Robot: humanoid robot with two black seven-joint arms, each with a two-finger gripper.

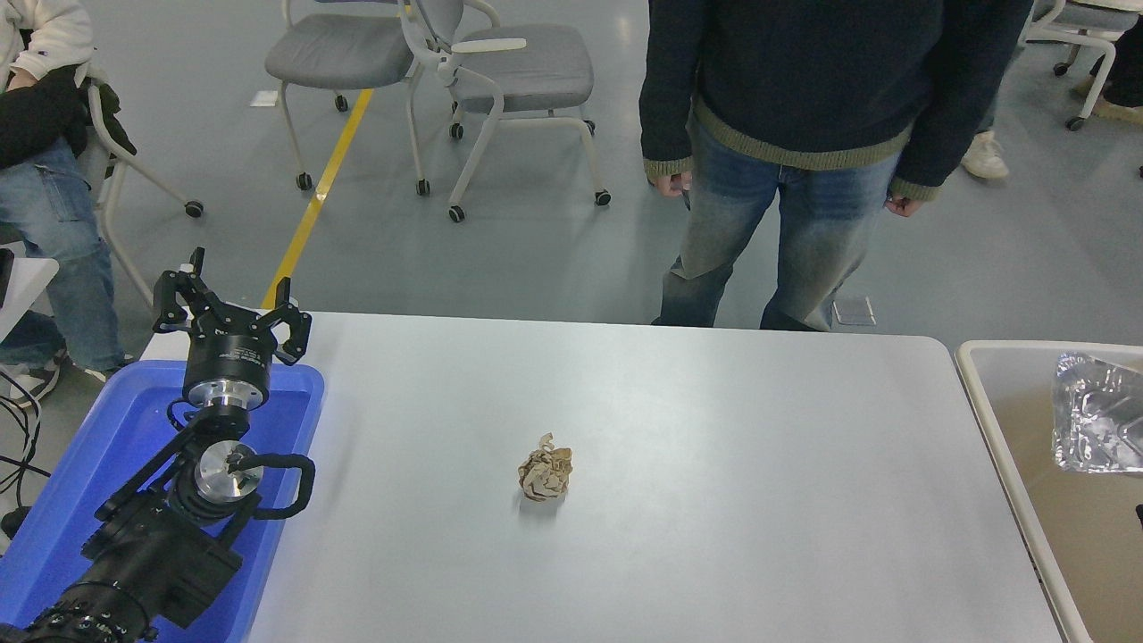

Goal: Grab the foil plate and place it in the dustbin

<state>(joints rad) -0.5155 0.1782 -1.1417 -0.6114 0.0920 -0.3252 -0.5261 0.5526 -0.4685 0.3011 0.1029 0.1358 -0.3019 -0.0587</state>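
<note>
The foil plate (1097, 413) was at the dustbin (1000, 420), at the far right edge of the head view, its shiny crinkled body showing against the beige interior just within the thick off-white rim. Whether it had come to rest on the bin's floor, was on its way down or was still held could not be told from this single view, and part of it was cut off by the picture's edge. Whether a tool was holding it could not be seen: the right arm was almost wholly out of view, with only a small dark sliver at the right edge lower down that could not be identified. The left tool (234, 314) sat parked at the lower left above the blue tray (67, 500), its fingers spread and holding nothing. On the white surface (714, 446) only a small crumpled brown paper ball (546, 473) remained, near the middle and well apart from the bin. A person (804, 134) stood at the far side with arms hanging down, hands clear of the surface. Judged from how things lay, it could not be told whether the task was complete: the plate had been lifted off, but whether it had been released into the bin could not be confirmed. What seemed left, at most, was for the plate to be let go and settle and the right arm to return to rest; the paper ball was no part of this task.
</note>
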